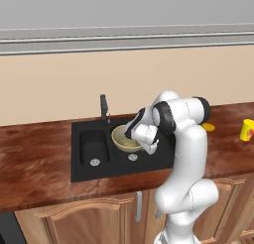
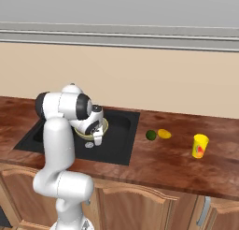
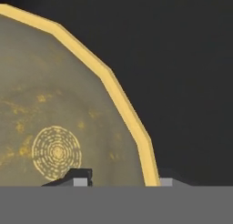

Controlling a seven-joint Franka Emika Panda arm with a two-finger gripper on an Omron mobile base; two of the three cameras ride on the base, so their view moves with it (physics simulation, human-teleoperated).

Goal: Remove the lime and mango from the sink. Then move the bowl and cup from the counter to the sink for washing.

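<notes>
my gripper [image 3: 117, 178] jaws straddle the bowl [image 3: 54, 109] rim, spread apart, in the sink [image 1: 89, 134]; no writing legible.

bowl [image 2: 100, 129] in sink [image 2: 119, 145] under arm | lime [image 2: 151, 135], mango [image 2: 164, 133], cup [image 2: 200, 146] on counter [image 2: 172, 163]

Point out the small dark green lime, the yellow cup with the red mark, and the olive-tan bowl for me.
small dark green lime [image 2: 151, 135], right base view, centre of the fruit.
yellow cup with the red mark [image 2: 200, 146], right base view, middle of its side.
olive-tan bowl [image 1: 122, 140], left base view, pale inside.
</notes>
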